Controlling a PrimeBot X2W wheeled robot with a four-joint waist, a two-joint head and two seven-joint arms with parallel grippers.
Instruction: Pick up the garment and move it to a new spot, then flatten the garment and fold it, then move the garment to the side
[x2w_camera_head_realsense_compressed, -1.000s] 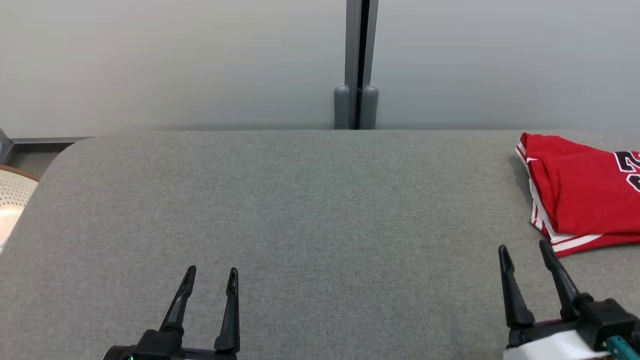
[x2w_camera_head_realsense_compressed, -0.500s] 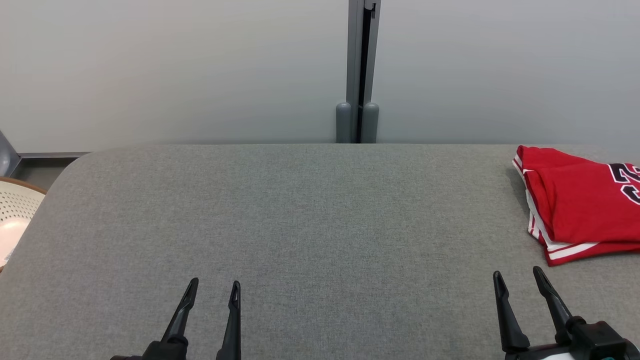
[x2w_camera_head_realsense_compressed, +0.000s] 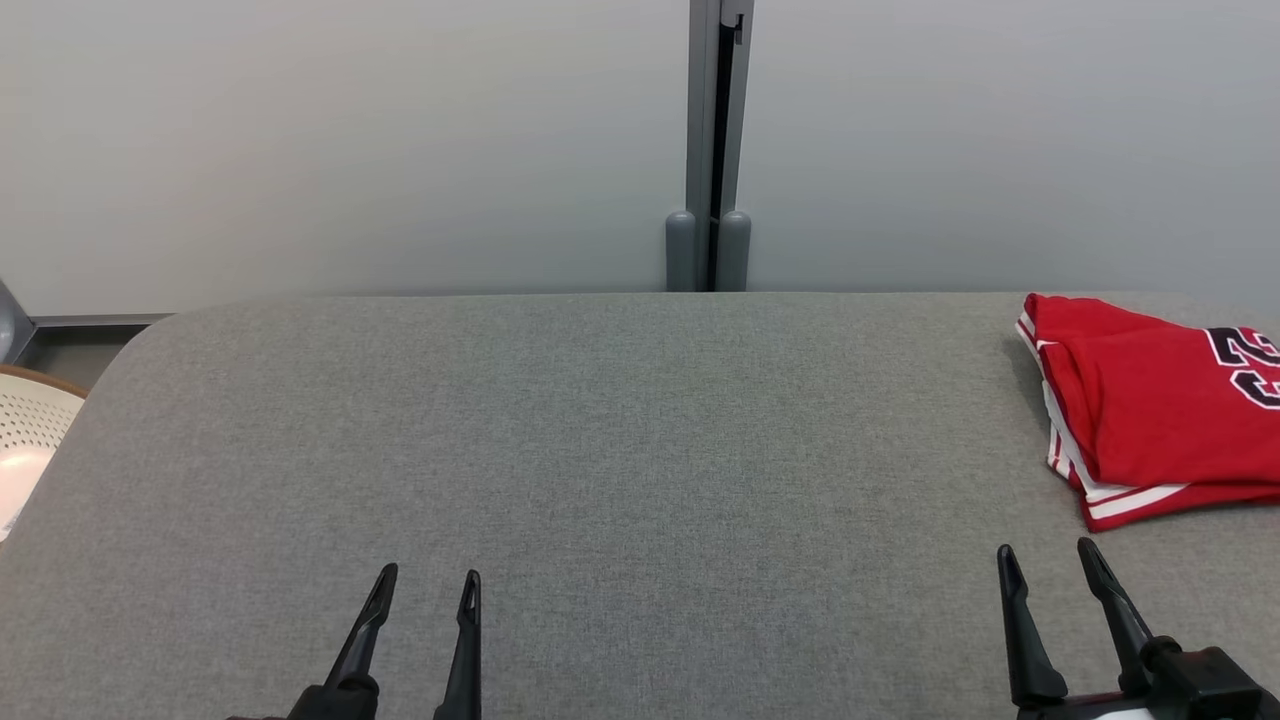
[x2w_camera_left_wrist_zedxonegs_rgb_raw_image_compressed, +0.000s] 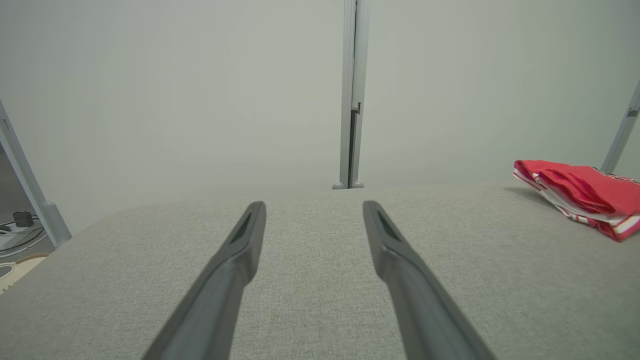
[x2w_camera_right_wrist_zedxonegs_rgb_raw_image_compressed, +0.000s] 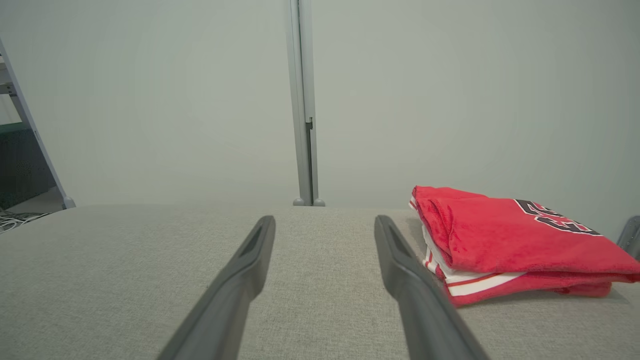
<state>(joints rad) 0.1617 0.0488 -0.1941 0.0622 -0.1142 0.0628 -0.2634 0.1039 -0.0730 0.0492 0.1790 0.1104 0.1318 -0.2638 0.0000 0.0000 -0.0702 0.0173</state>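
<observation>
Left gripper (x2w_camera_head_realsense_compressed: 431, 572): released; two long dark fingers parted with nothing between; poised at the near left over bare cloth; well apart from the folded red sports jersey with white striped trim and dark numerals (x2w_camera_head_realsense_compressed: 1150, 420).
Right gripper (x2w_camera_head_realsense_compressed: 1044, 547): likewise released and empty; near the jersey's front corner but not touching it; fingers pointing past its left edge.
Work surface: grey woven fabric-covered table with rounded corners (x2w_camera_head_realsense_compressed: 640, 430); bare across the middle and left.
Jersey position: lying in a compact folded stack at the far right of the table; partly cut off by the head view's right edge; apparently folded and set aside already, so probably little of the task left.
Handling, as judged: light, soft and limp; likely to sag and fall open if lifted by one layer; knit surface probably not slippery; nothing fragile.
Where to grasp, as judged: pinch through the whole stack at the striped hem edge facing the near side, or at two corners with both grippers, so the layers travel together; best not the top layer alone.
Surroundings: pale wall with a grey vertical post (x2w_camera_head_realsense_compressed: 708, 150) behind; white perforated basket (x2w_camera_head_realsense_compressed: 25, 430) beyond the table's left edge.
</observation>
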